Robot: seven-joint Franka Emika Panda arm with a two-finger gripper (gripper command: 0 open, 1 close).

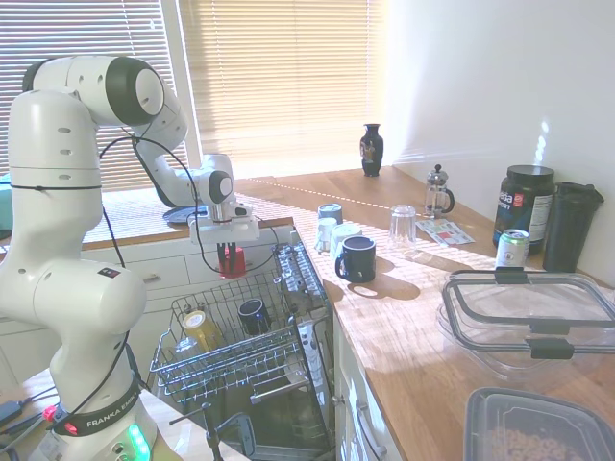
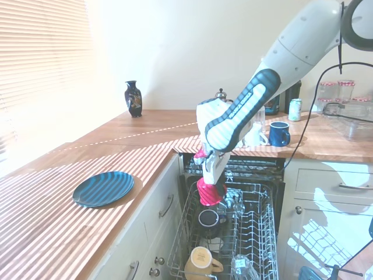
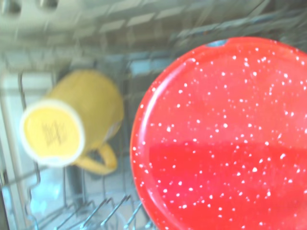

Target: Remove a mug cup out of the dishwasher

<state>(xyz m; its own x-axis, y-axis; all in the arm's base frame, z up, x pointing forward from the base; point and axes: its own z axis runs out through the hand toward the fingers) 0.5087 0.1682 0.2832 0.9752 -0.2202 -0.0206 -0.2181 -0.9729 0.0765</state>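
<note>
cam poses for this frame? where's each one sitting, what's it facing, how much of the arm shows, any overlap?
First exterior: high beside the arm's base, facing along the counter toward the blinds; whole arm shows, gripper shut on the red mug above the rack.
Second exterior: over the opposite counter by the blue plate, facing the open dishwasher; forearm and wrist show.
Wrist: looks down at the red mug, yellow mug below; no arm.
Shared: both exteriors see the vase, navy mug, rack.

Obstacles in rack: black mug, yellow mug. Open air above rack; bench bare beside blue plate.
</note>
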